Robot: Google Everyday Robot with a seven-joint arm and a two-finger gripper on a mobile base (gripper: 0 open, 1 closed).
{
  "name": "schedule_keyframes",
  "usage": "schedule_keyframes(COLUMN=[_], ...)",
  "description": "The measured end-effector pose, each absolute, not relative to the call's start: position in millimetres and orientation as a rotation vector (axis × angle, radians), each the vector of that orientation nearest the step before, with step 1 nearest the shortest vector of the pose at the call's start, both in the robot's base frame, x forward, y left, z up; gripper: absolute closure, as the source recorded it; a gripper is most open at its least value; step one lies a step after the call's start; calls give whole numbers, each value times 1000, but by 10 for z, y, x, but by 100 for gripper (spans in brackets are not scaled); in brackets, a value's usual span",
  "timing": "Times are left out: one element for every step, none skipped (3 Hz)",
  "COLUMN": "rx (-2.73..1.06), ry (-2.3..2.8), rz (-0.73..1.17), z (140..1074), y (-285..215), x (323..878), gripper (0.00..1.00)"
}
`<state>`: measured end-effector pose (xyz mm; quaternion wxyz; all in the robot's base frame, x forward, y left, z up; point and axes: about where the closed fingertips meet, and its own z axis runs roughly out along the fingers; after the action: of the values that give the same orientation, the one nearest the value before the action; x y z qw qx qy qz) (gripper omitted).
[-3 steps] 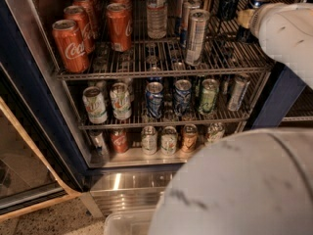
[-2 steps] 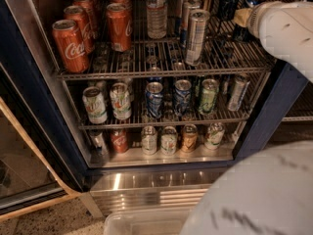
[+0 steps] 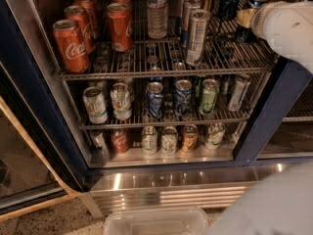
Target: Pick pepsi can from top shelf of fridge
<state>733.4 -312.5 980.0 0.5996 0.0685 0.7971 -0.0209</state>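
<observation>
Reaching into the fridge (image 3: 264, 111) from the right, the arm's white casing (image 3: 288, 28) ends at the gripper (image 3: 245, 17), which sits at the far right end of the top shelf (image 3: 161, 74), toward the back. The gripper is closed, but whether it has hold of anything, I cannot tell. The pepsi can (image 3: 243, 34) stands upright right at the gripper, with its dark body showing just below it and its silver rim just above. Another dark can (image 3: 230, 1) stands just left of the gripper and further back. Further left come tall slim silver cans (image 3: 197, 35), then a clear bottle (image 3: 157, 13). Well to the left stand 2 rows of red Coca-Cola cans (image 3: 72, 45). Below the gripper, 2 lower shelves (image 3: 161, 124) hold mixed cans.
</observation>
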Motion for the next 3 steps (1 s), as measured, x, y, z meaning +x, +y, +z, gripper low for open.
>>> schedule_keyframes(rx=[147,75,1], ry=[1849,1864,1888], rz=[-25,33,106], z=[9824,9843,9867], y=[-3070,-2823,-2539], x=[7344,7367,7293], gripper=[100,100,100])
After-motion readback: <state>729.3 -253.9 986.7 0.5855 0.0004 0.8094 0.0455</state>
